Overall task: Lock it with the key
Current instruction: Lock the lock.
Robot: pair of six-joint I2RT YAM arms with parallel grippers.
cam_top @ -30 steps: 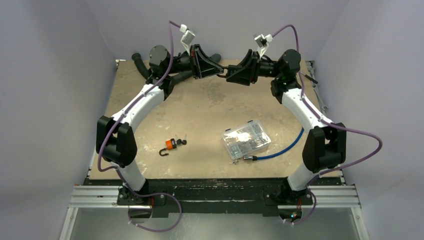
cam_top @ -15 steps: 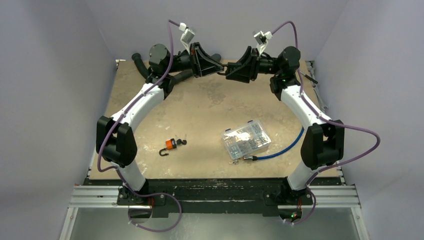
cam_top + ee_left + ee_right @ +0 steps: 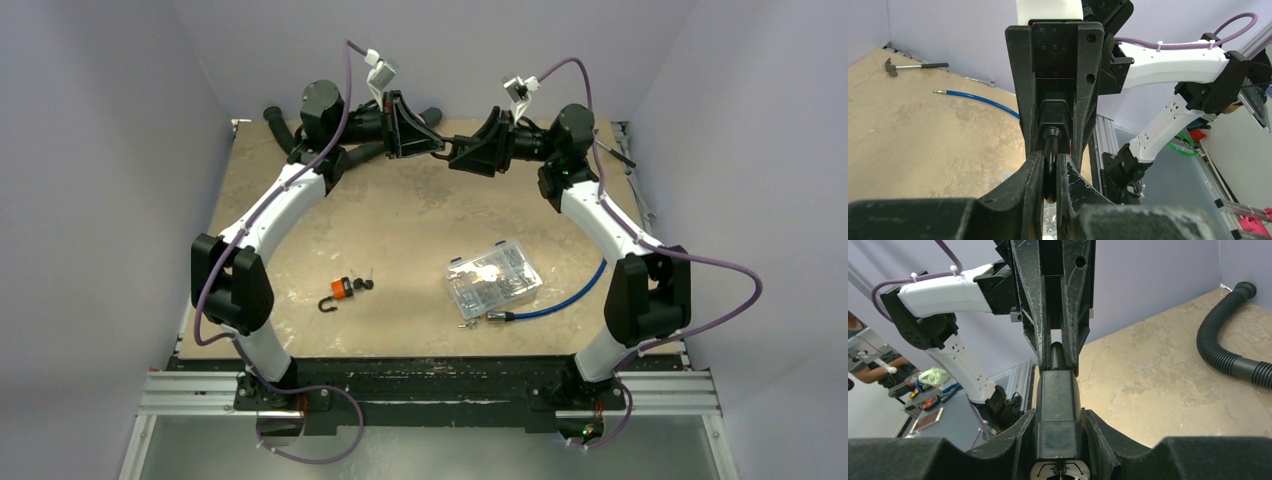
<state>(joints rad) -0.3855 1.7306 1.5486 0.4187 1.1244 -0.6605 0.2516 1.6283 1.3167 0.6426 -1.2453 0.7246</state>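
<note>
- Now you have both grippers raised over the middle of the table's (image 3: 400,220) far edge, tip to tip, with the black lock (image 3: 1058,390) bridged between them in the air.
- Your right gripper (image 3: 1058,427) is clamped on the lock's body, a matte black squared block with rounded shoulders, one finger on each flat side.
- Your left gripper (image 3: 1049,172) is pinched tight on a thin dark stem (image 3: 1050,150) that sticks out of the block's end. You cannot tell from either wrist view whether it is a key or the shackle.
- Stem and block sit in one straight line between the two wrists.
- Toward the table's near-left corner lies a small orange padlock (image 3: 342,289), its dark shackle hooked out, touched by neither arm.
- A clear parts box (image 3: 492,278) sits toward the near edge, with a blue cable (image 3: 560,298) just beside it.
</note>
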